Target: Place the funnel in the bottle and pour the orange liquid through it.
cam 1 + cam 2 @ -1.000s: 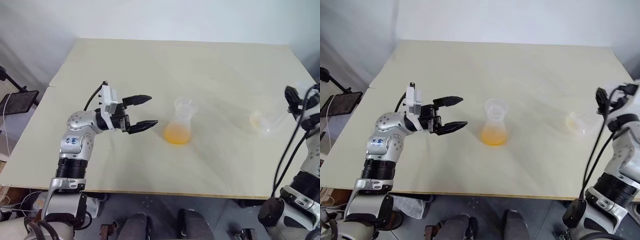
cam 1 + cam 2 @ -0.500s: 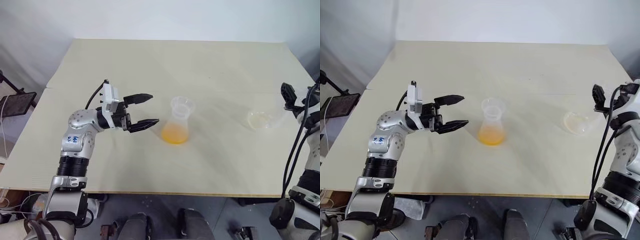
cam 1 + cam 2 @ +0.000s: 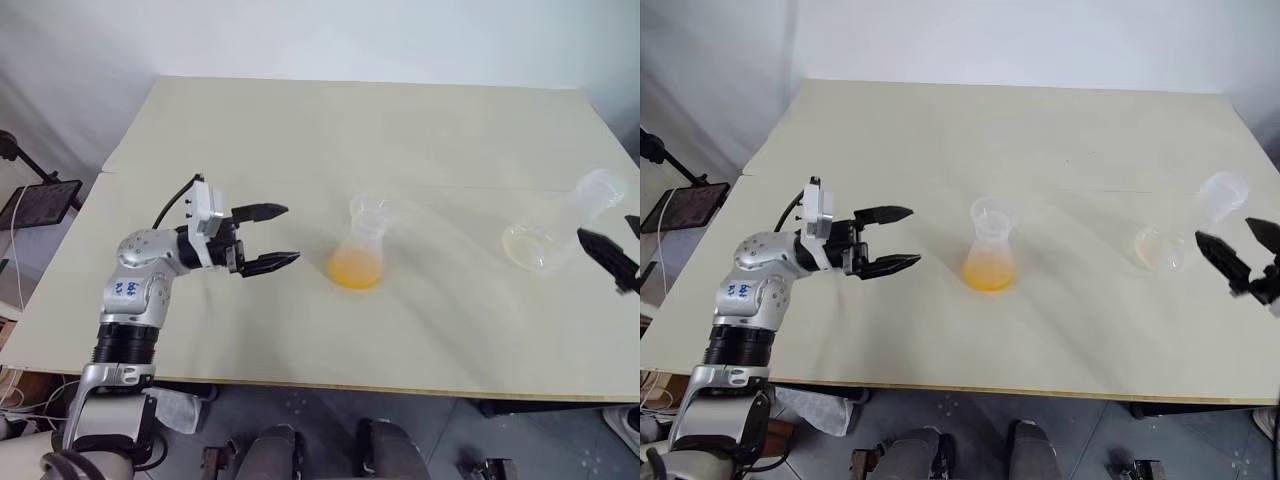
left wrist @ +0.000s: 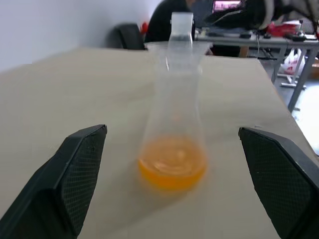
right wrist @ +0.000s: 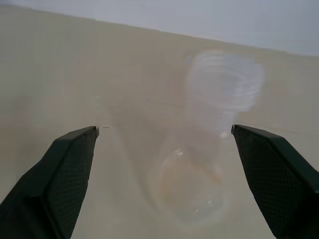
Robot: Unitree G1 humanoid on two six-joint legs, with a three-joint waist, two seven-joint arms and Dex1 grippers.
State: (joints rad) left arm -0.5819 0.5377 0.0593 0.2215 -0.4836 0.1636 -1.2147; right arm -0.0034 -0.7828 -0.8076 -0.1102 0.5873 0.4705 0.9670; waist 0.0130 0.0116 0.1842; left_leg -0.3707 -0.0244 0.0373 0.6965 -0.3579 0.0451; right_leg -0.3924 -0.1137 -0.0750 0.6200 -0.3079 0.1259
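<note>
On the pale bench (image 3: 300,140), the work appears not yet complete. The larger conical flask (image 3: 545,235) sits towards the robot's right edge, clear and practically empty, with at most a faint tint at its base; whether it stands fully upright cannot be settled from these views. The right claw (image 3: 1225,232) is just beside it with its fingers spread wide, touching nothing, so the flask is judged to have been set down and let go. The left claw (image 3: 290,234) is likewise spread and empty, pointing at the bottle from near by, clearly apart from it. The bottle (image 3: 358,255) stands upright near the middle of the bench, well apart from the flask. No funnel shows in its neck. The orange liquid (image 3: 354,270) lies as a shallow layer in the bottle's base, and none is seen on the bench. Judgement: no funnel in the bottle, and the pour still to be done
</note>
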